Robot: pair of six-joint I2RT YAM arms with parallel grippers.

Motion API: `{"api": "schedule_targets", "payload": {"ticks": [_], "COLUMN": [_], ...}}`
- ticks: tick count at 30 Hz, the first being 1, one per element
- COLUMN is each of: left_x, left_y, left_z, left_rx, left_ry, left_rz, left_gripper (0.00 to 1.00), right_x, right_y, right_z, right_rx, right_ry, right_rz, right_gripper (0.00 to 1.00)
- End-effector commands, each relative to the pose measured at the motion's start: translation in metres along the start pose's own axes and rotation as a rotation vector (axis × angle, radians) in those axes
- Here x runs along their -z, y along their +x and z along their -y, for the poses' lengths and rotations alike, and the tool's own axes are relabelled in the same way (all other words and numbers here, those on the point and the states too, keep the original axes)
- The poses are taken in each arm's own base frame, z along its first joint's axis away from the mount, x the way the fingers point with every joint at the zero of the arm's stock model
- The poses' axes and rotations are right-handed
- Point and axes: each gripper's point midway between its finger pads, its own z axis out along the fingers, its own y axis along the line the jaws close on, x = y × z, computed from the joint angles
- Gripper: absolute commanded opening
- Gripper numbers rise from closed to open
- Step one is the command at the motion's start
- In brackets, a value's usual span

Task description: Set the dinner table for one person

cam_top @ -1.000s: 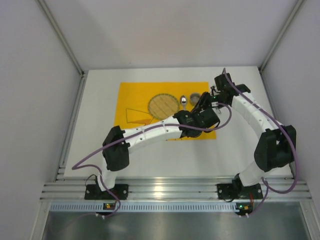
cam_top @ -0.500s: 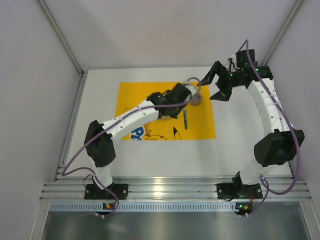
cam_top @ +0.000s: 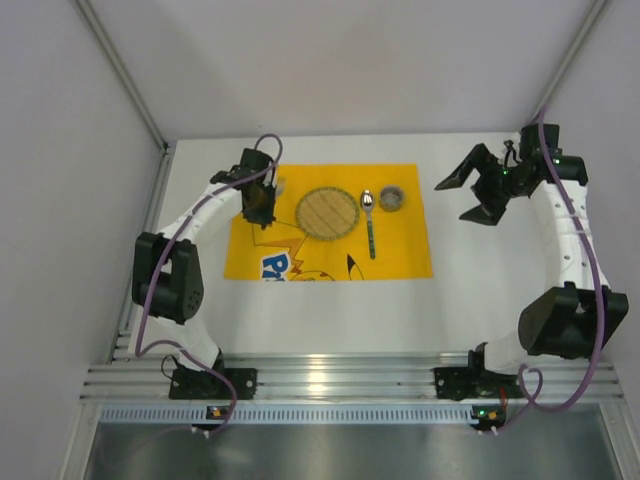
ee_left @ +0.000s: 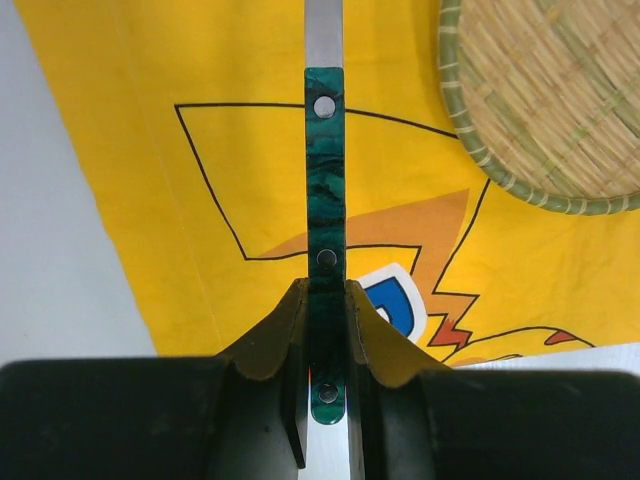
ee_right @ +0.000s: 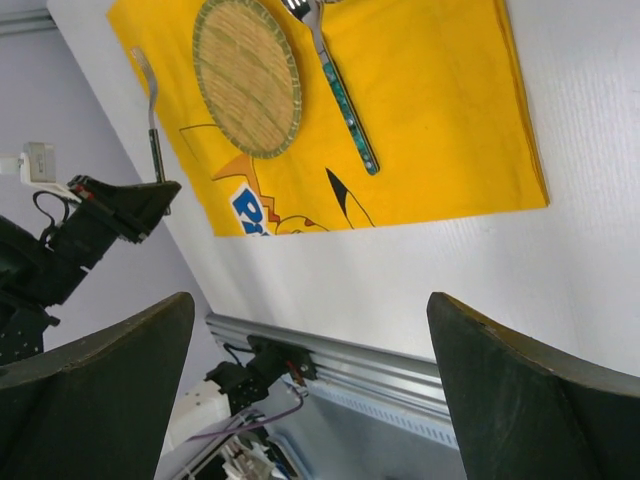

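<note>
The white dinner table (cam_top: 480, 290) carries a yellow cartoon mat (cam_top: 400, 255). On the mat lie a round woven plate (cam_top: 327, 212), a green-handled spoon (cam_top: 369, 225) to its right, and a small metal cup (cam_top: 392, 198). My left gripper (cam_top: 258, 205) hovers over the mat's left part, left of the plate. In the left wrist view it (ee_left: 325, 290) is shut on a green-handled metal utensil (ee_left: 325, 180) that points ahead, its head out of view. My right gripper (cam_top: 468, 198) is open and empty, raised over bare table right of the mat (ee_right: 310, 300).
A ribbed aluminium rail (cam_top: 340, 380) runs along the near edge with both arm bases on it. White walls close in the left, right and back sides. Bare white worktop surrounds the mat.
My left arm swung from the mat's right side to its left side with the utensil in its grip. My right arm pulled back to the right, away from the cup.
</note>
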Motion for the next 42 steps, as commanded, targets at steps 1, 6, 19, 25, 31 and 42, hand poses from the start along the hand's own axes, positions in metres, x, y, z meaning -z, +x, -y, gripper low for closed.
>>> {"api": "schedule_targets", "payload": {"ticks": [1,6,19,25,31,42], "left_x": [-0.003,-0.018,-0.052,-0.050,-0.038,0.018], "left_y": [-0.011,0.011,0.037,0.036,0.031,-0.037], "left_z": [0.012,0.017,0.033,0.032,0.025,-0.021], "left_rx": [0.090,0.134,0.321,0.336,0.312,0.376], "left_ry": [0.116,0.143,0.193,0.183,0.158,-0.013], "left_rz": [0.049,0.011,-0.057,-0.048,-0.024,0.409], "left_gripper": [0.00,0.00,0.07,0.35,0.57,0.62], "right_x": [0.013,0.010,0.002,0.001,0.000,0.030], "right_y": [0.007,0.012,0.012,0.014,0.016,0.024], "right_z": [-0.002,0.005,0.010,0.013,0.016,-0.021], "right_rx": [0.033,0.033,0.024,0.026,0.032,0.245], "right_ry": [-0.027,-0.014,-0.001,0.004,0.009,-0.039], "right_rz": [0.020,0.009,-0.016,-0.021,-0.021,0.078], "right_gripper": [1.00,1.00,1.00,1.00,1.00,1.00]}}
